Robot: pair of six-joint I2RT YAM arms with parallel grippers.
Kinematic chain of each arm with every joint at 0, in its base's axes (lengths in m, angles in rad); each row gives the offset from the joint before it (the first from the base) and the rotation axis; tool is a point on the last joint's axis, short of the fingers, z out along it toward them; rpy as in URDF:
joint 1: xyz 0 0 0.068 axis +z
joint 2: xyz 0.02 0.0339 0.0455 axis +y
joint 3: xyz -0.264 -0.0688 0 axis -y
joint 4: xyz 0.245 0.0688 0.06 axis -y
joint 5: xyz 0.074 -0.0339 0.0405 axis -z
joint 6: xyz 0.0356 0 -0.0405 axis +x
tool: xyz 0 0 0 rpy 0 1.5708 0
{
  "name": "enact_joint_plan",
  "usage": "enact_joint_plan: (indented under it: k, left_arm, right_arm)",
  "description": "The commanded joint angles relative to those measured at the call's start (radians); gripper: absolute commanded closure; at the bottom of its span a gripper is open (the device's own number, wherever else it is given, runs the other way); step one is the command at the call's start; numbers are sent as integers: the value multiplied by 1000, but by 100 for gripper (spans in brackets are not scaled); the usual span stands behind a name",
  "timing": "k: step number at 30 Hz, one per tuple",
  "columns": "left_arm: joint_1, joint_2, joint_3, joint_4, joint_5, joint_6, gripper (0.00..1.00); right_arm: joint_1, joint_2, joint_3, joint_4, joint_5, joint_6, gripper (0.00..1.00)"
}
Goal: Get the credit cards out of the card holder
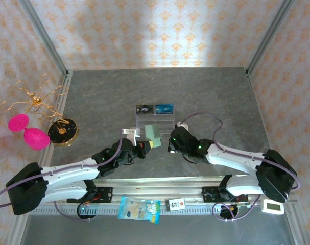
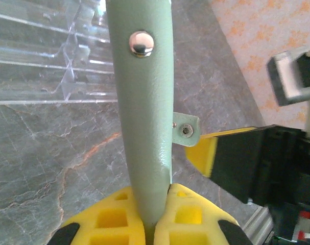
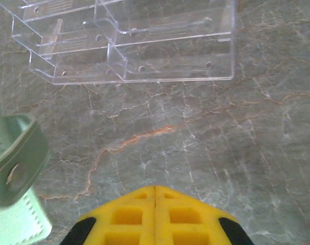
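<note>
Card holder (image 2: 144, 102) is clamped in the left hand (image 2: 155, 201). The yellow fingers (image 2: 114, 219) pinch its lower edge with no gap showing. The sage-green holder rises straight up out of that hand, edge-on to the left wrist camera and folded shut. A metal snap stud (image 2: 141, 43) sits near its top and a small snap tab (image 2: 187, 130) sticks out on one side. From above, the holder sits between the two hands, just in front of the clear acrylic rack (image 3: 129, 41). Cannot tell whether its far edge touches the bench (image 3: 221, 127).

Right hand (image 3: 155, 199) is closed on nothing, its fingertips meeting along a straight seam. It is near the holder's other side but apart from it. In the right wrist view the holder shows at the left edge, tab facing the camera.

The rack stands on the bench beyond both hands, with a dark card (image 1: 143, 108) and a blue card (image 1: 165, 108) side by side in its back tier.
</note>
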Motion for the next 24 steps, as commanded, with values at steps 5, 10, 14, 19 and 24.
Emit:
enact_joint_plan:
  k: [5,10,14,19,24]
  left_arm:
    - [28,169,42,-34,166,-37,100]
    - [28,92,0,24,163,-45,100]
    - [29,17,-35,54,153,-54,100]
    - [28,6,-35,57,170,-59,100]
    - [28,-9,-40,73,180,-63,100]
  right_arm:
    - [-3,-43,-59,36,-66,13,100]
    - [-2,-148,-142,230,-180,44,47]
    - [-22,-149,-143,291,-231,44,43]
    - [-27,-107,-111,318,-269,29,43]
    - [-28,-58,-82,310,-262,27,46]
